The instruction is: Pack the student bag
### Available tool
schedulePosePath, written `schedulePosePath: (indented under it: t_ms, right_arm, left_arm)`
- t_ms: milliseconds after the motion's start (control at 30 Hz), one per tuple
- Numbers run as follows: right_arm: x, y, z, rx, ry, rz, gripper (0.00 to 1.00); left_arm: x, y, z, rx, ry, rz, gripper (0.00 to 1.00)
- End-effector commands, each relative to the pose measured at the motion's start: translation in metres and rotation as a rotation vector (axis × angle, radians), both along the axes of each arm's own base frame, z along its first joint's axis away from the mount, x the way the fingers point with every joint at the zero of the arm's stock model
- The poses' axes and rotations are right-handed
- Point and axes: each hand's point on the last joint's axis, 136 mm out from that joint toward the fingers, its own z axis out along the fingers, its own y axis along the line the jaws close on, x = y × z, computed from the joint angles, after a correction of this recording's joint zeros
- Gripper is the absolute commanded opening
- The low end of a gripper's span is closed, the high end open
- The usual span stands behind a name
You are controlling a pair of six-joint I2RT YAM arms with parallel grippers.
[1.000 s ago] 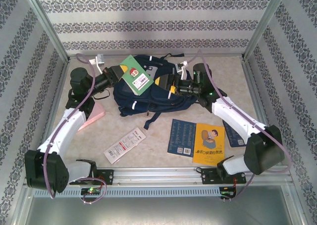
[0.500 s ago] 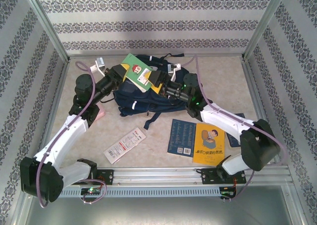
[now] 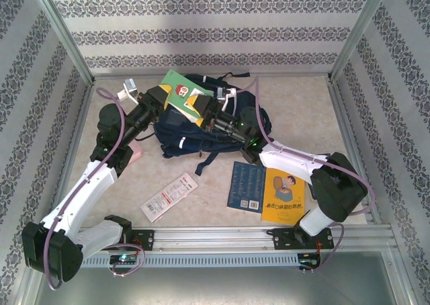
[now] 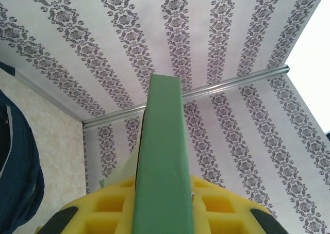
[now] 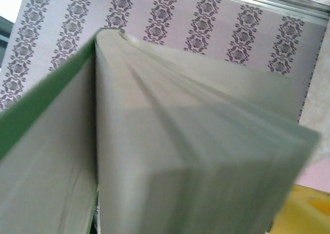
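- Top external: the bag (image 3: 201, 136) lies at the far middle of the surface (image 3: 302, 117). I cannot see inside it, and I judge the packing barely begun.
- Left to pack: a blue book (image 3: 245, 186), a yellow book (image 3: 282, 196) and a white booklet (image 3: 169, 196) lie nearer me.
- My left tool (image 3: 163, 97) is clamped on the green book (image 3: 176, 88) above the bag.
- My right tool (image 3: 201, 109) meets that book's other edge; I cannot tell whether it grips.

Over bag (image 3: 201, 138): blocked by green book (image 3: 180, 93) and both arms.
Far right bench (image 3: 302, 103): bare.
Near bench: books (image 3: 247, 184), leaflet (image 3: 169, 196) lie flat.
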Motion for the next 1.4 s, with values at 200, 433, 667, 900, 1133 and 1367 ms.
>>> schedulePosePath:
  t_ms: [200,433,667,900,1133,1367]
  right_arm:
    - [-0.006,-0.016,0.062,0.14,-0.139,-0.058,0.59]
    - [-0.006,-0.013,0.065,0.127,-0.152,-0.051,0.36]
    - [-0.003,-0.014,0.064,0.11,-0.156,-0.068,0.24]
    - [-0.001,-0.021,0.049,0.019,-0.143,-0.117,0.0]
    - [0.028,-0.096,-0.012,-0.214,0.008,-0.318,0.0]
    - [0.029,-0.216,-0.099,-0.62,0.229,-0.55,0.0]
  left_arm:
    - [-0.01,0.002,0.017,-0.035,-0.034,0.008,0.0]
    - [-0.009,0.003,0.009,-0.019,-0.016,0.015,0.0]
    - [-0.008,0.003,-0.001,0.006,0.009,0.026,0.0]
    - [-0.005,0.002,-0.015,0.073,0.046,0.033,0.08]
    - [0.001,-0.004,-0.05,0.365,0.099,0.0,0.72]
    - [0.029,-0.045,-0.12,0.658,0.232,-0.191,0.73]
